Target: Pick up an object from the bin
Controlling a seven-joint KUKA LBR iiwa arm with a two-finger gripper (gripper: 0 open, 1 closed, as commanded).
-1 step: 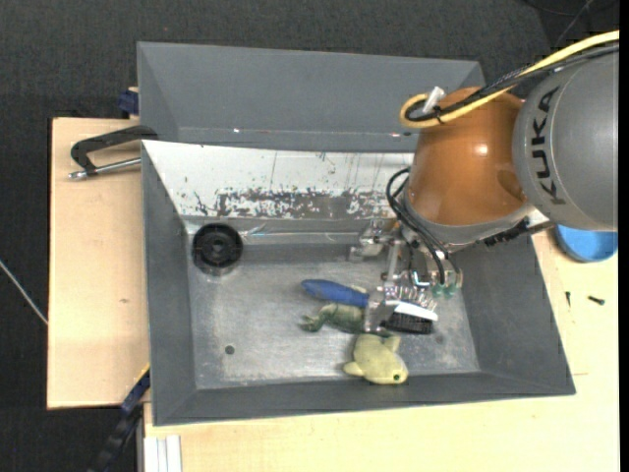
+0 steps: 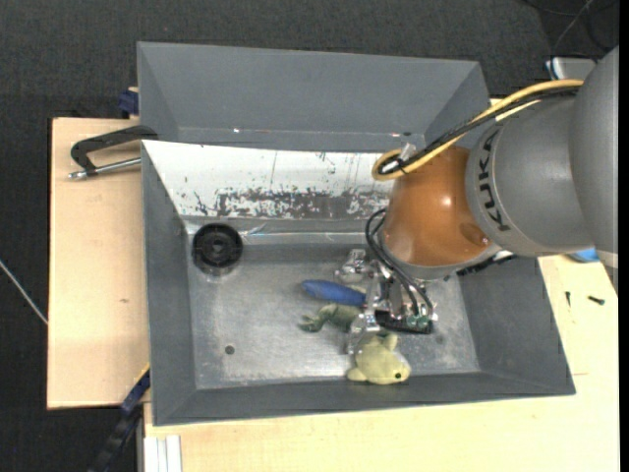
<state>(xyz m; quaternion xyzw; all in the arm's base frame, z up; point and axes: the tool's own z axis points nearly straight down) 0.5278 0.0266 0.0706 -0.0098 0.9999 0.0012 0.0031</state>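
Observation:
My gripper (image 2: 378,315) reaches down into the right half of the bin floor, below the orange cover. Its tips stand just above a pale yellow-green soft lump (image 2: 379,365) that lies near the front wall. A small dark green frog-like toy (image 2: 328,318) lies directly left of the tips. A blue elongated piece (image 2: 329,290) lies behind the toy, touching or nearly touching the gripper's left side. Nothing can be seen between the tips.
A black round disc (image 2: 216,246) rests at the back left of the bin floor, well away from the gripper. A tiny dark spot (image 2: 229,350) marks the front left floor. The arm and orange cover hang over the bin's right side.

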